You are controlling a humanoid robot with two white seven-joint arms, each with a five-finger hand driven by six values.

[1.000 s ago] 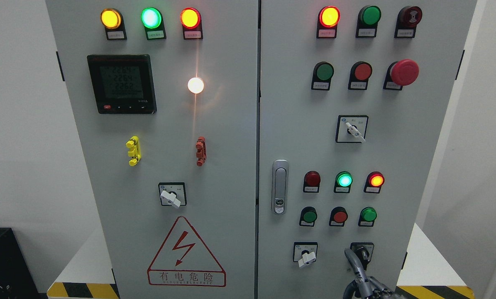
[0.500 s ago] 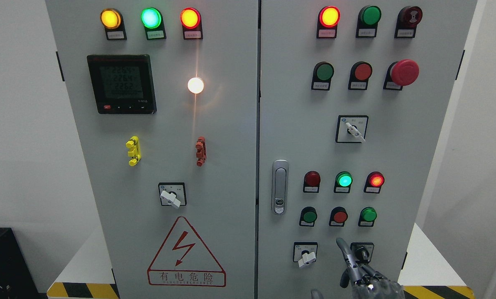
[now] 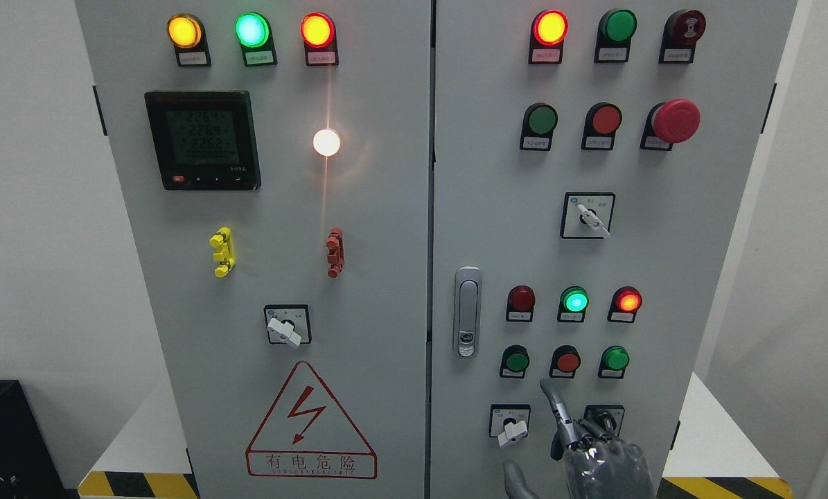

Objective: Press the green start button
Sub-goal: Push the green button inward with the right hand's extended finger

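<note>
The grey control cabinet's right door [image 3: 663,291] carries a lower row of push buttons: a green one [image 3: 517,361] at the left, a red one [image 3: 567,361] in the middle and a green one [image 3: 616,358] at the right. Another green button [image 3: 542,119] sits higher up. My right hand [image 3: 583,447] comes up from the bottom edge with its index finger [image 3: 549,389] stretched out and the other fingers curled, holding nothing. The fingertip is just below the lower row, between the left green button and the red one, not touching either. The left hand is out of view.
Two rotary selector switches [image 3: 511,424] [image 3: 604,418] sit beside the hand, the right one partly hidden by it. The door latch [image 3: 467,312] is to the left. A lit green lamp [image 3: 574,301] and a red emergency stop [image 3: 675,120] are above.
My right hand has risen and shifted left. The index fingertip went from beside the lower right selector switch up to just under the lower button row.
</note>
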